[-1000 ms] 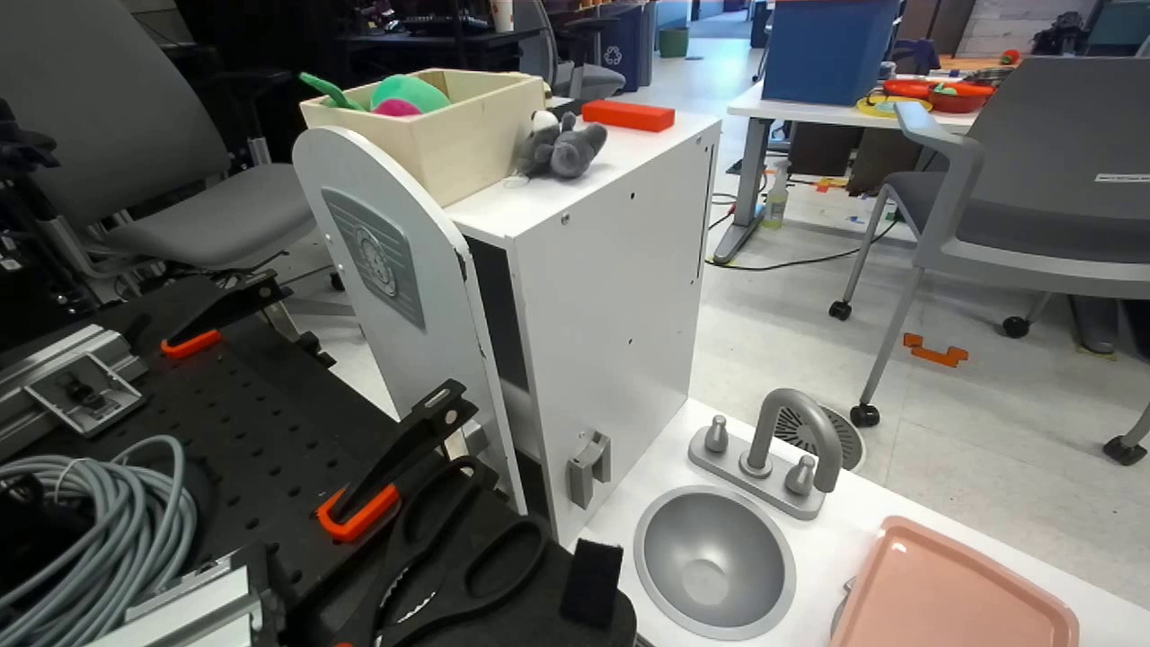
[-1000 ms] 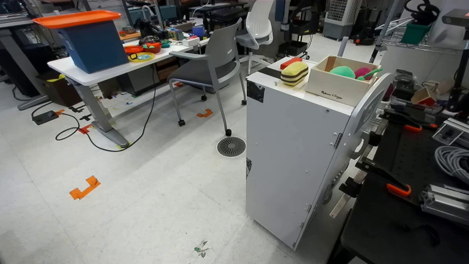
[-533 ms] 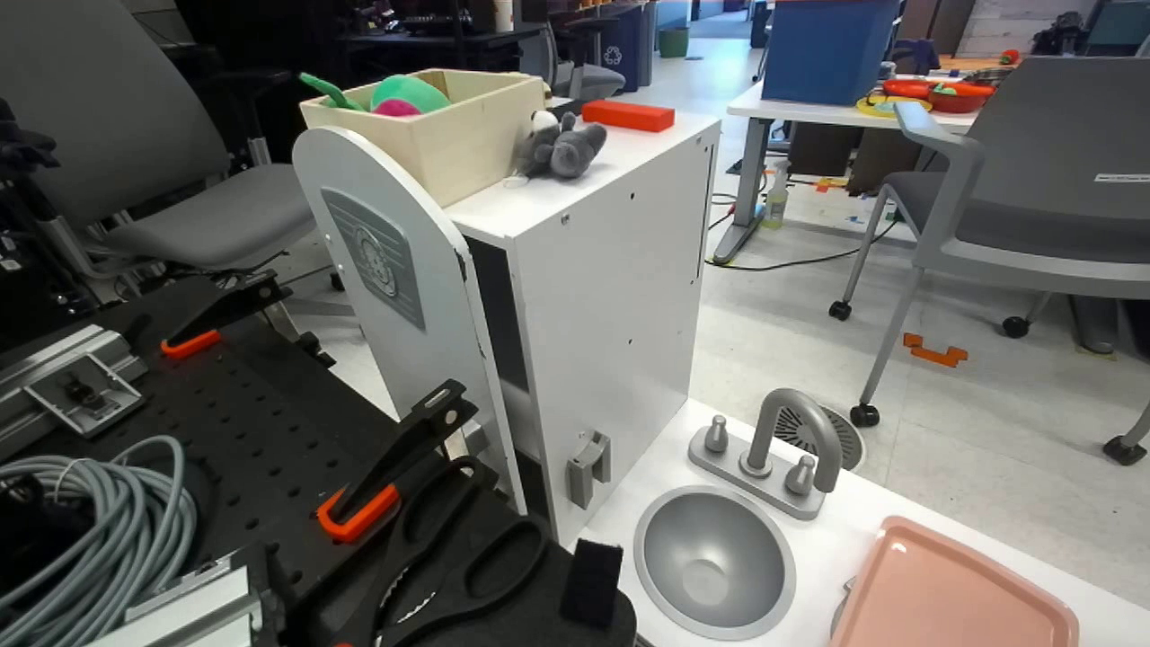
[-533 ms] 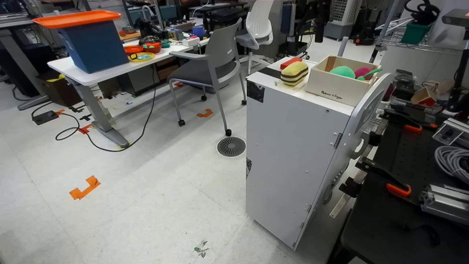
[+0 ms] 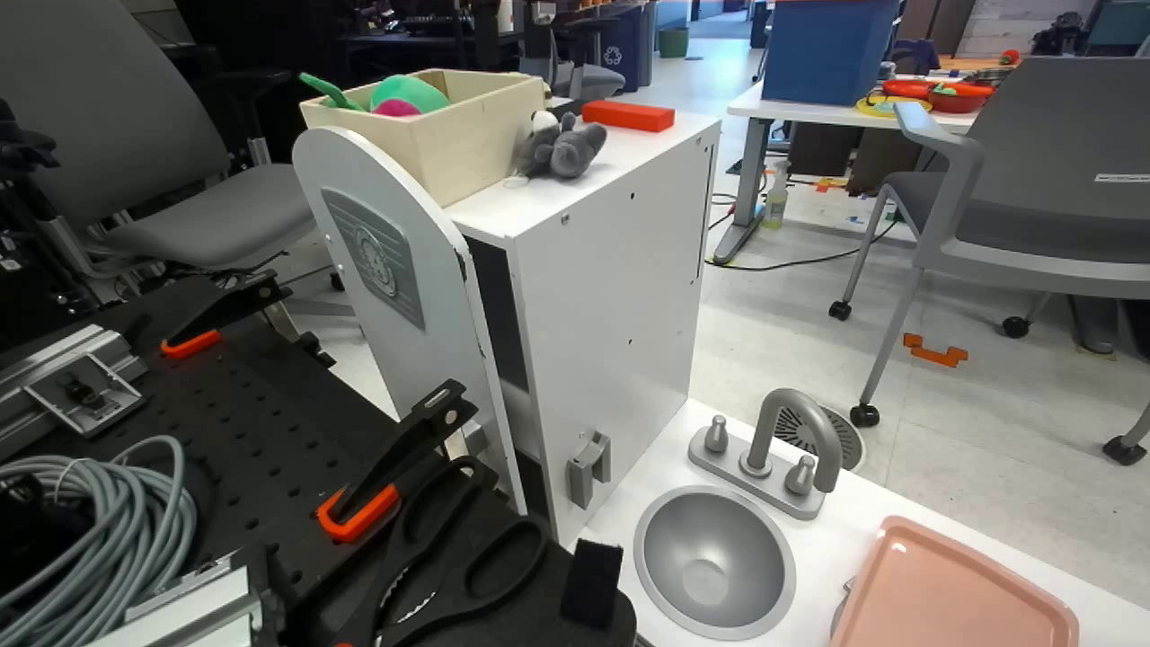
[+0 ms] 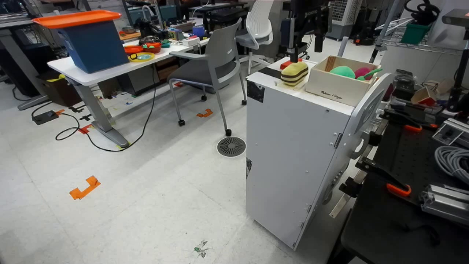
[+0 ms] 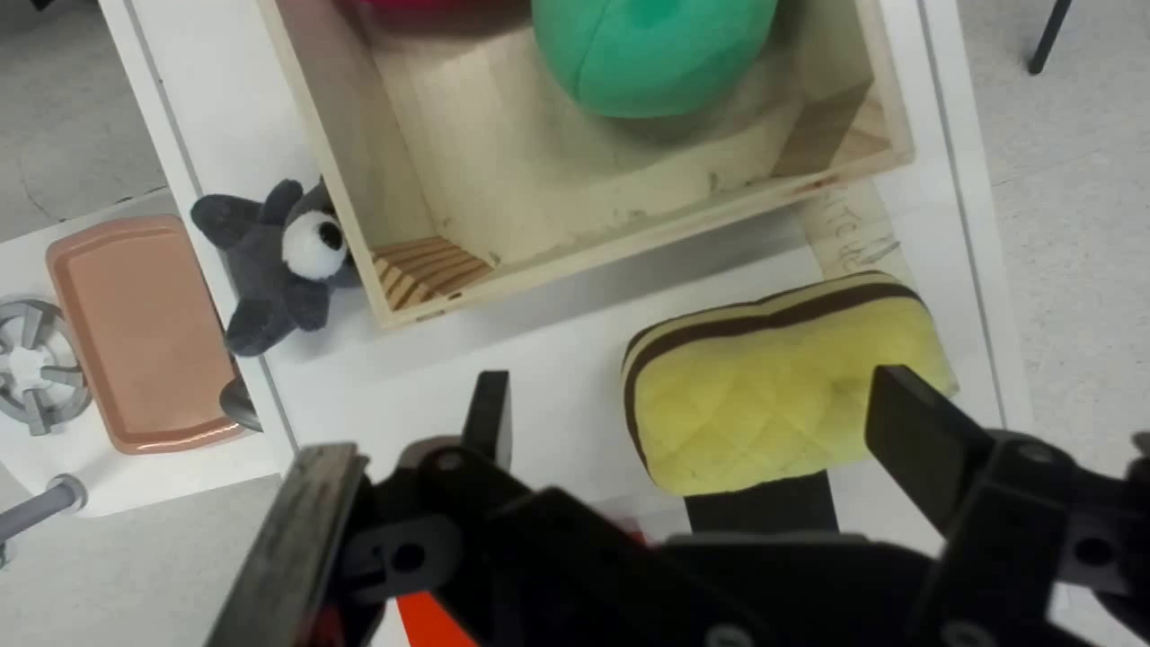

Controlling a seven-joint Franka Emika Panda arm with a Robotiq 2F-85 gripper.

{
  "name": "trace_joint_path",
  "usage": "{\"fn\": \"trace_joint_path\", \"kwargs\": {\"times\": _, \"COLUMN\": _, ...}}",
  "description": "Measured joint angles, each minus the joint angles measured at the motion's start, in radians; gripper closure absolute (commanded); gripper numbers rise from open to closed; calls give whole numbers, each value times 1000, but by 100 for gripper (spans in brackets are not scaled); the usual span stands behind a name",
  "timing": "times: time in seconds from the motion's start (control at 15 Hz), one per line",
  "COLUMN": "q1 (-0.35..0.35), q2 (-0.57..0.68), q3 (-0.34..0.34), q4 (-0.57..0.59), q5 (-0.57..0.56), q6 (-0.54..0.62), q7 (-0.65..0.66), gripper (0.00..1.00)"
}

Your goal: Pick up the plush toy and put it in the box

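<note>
On the white table (image 7: 220,72), the grey plush animal with a white snout (image 7: 265,270) and the pale wooden open-topped box (image 7: 503,153) haven't moved. My black gripper (image 7: 692,418) has just come down into view, fingers spread wide, holding nothing. Below it, just beside the box, lies the oblong yellow plush toy with brown stripes (image 7: 782,386), so I judge the grasp is next.

In the wrist view we see matte black fingers (image 7: 930,445) across the lower half, angular, with flat, blocky tips. Round screw heads (image 7: 1036,452) mark their joints. A mottled grey-brown strip (image 7: 287,539) borders the lower left. In an exterior view we find pale lettering (image 6: 311,14), too small to read, on a black housing (image 6: 307,25) near the top.
</note>
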State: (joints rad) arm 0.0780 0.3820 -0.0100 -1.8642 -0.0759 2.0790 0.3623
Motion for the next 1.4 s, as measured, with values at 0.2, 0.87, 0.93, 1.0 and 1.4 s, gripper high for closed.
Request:
{"fn": "trace_joint_path", "kwargs": {"times": 0.2, "q1": 2, "q2": 16, "q3": 0, "q4": 8, "q5": -2, "q6": 1, "q7": -3, "gripper": 0}}
{"fn": "trace_joint_path", "kwargs": {"times": 0.87, "q1": 7, "q2": 74, "q3": 0, "q4": 48, "q5": -5, "q6": 6, "q7": -25, "gripper": 0}}
{"fn": "trace_joint_path", "kwargs": {"times": 0.93, "q1": 9, "q2": 77, "q3": 1, "q4": 52, "q5": -5, "q6": 6, "q7": -25, "gripper": 2}}
{"fn": "trace_joint_path", "kwargs": {"times": 1.0, "q1": 11, "q2": 77, "q3": 2, "q4": 54, "q5": -5, "q6": 6, "q7": -25, "gripper": 23}}
{"fn": "trace_joint_path", "kwargs": {"times": 1.4, "q1": 33, "q2": 88, "q3": 2, "q4": 64, "q5": -5, "q6": 6, "q7": -23, "gripper": 63}}
